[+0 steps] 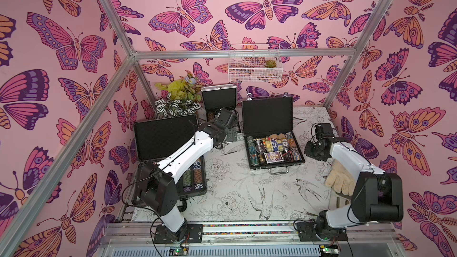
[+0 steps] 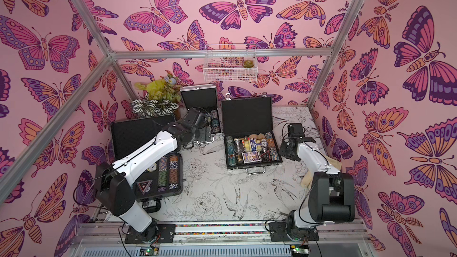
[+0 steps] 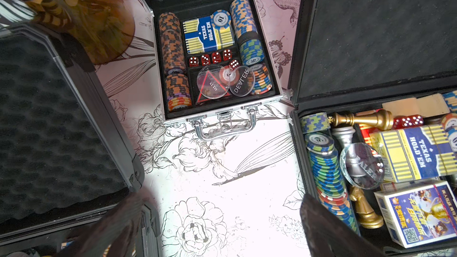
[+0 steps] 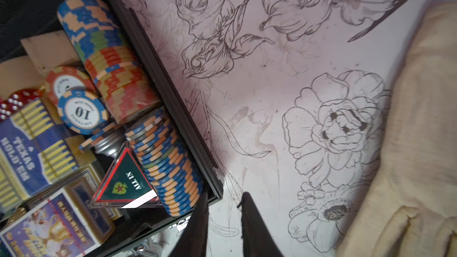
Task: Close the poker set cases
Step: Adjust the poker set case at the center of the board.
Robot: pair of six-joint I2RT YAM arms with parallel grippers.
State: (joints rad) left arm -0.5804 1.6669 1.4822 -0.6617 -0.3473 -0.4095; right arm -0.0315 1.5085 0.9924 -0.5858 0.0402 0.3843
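Floral tabletop [image 1: 237, 186], glove [image 1: 340, 181] near medium case [image 1: 268, 117]

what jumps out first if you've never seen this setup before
The pink butterfly wallpaper on every wall grabs the eye first. Next come three poker cases standing open on the flower-printed table: the large black case on the left, the small silver case at the back beside the plants, and the medium case in the middle, packed with coloured chips. A cream glove lies near the right edge.
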